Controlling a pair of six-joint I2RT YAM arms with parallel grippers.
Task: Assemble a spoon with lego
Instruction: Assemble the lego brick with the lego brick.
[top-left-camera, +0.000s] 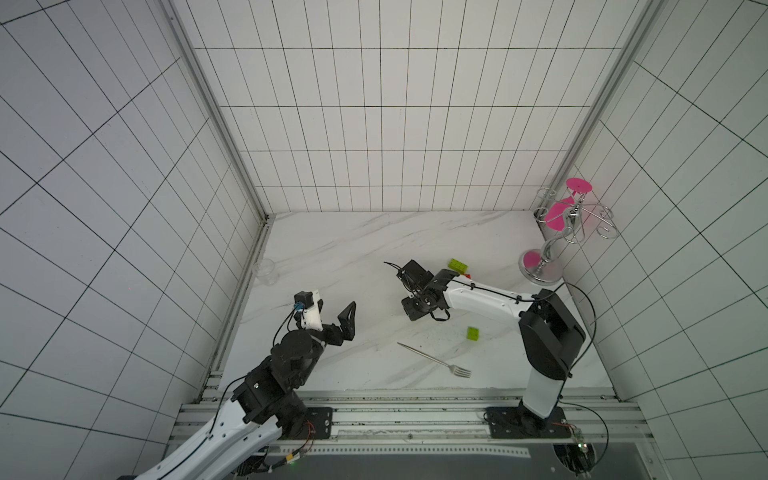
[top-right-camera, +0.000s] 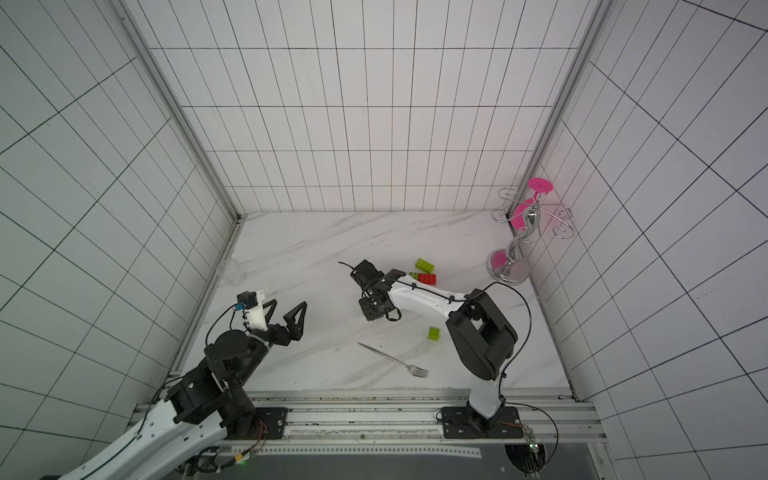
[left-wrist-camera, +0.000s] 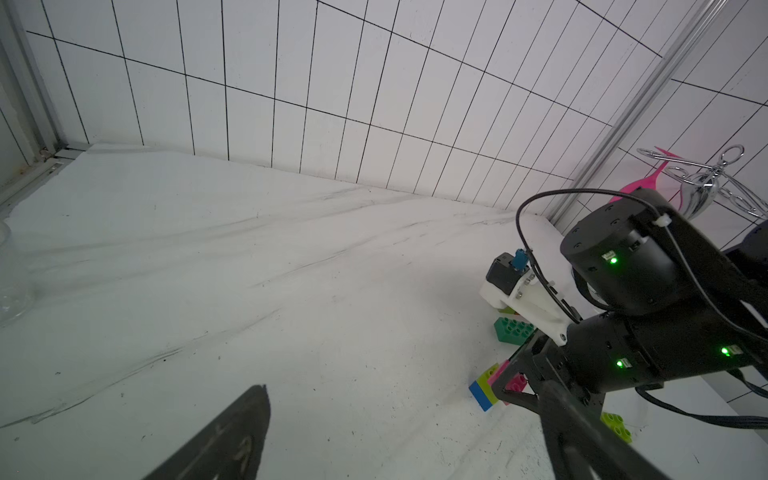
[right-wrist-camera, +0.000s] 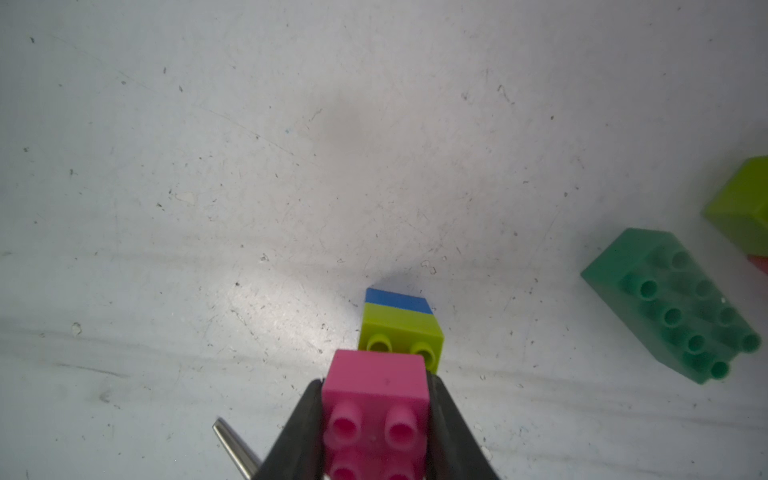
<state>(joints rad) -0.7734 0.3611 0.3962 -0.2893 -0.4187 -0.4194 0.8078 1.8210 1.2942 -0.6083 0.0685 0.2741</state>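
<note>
The right arm (top-left-camera: 482, 301) reaches from its base across the bench (top-left-camera: 332, 249) toward the middle, with the wrist bent downward. The right fingers (right-wrist-camera: 451, 428) are clamped on the pink brick (right-wrist-camera: 376, 386), one finger on each side of it. This brick is the upper end of the spoon (right-wrist-camera: 399, 328) (a short stack: pink, lime, blue), and the blue end points to the bench. A dark green brick (right-wrist-camera: 673, 303) lies near. The left arm (top-left-camera: 291, 357) is lifted at the left side. The left fingers (top-right-camera: 297, 318) are wide apart and empty, well apart from the spoon.

The marble table (top-left-camera: 332, 249) bears a fork (top-left-camera: 436, 360) at lower centre, a lime brick (top-left-camera: 472, 333) up-right of it, a clear cup (top-left-camera: 264, 272) at left and a chrome stand (top-left-camera: 540, 270) at right.
</note>
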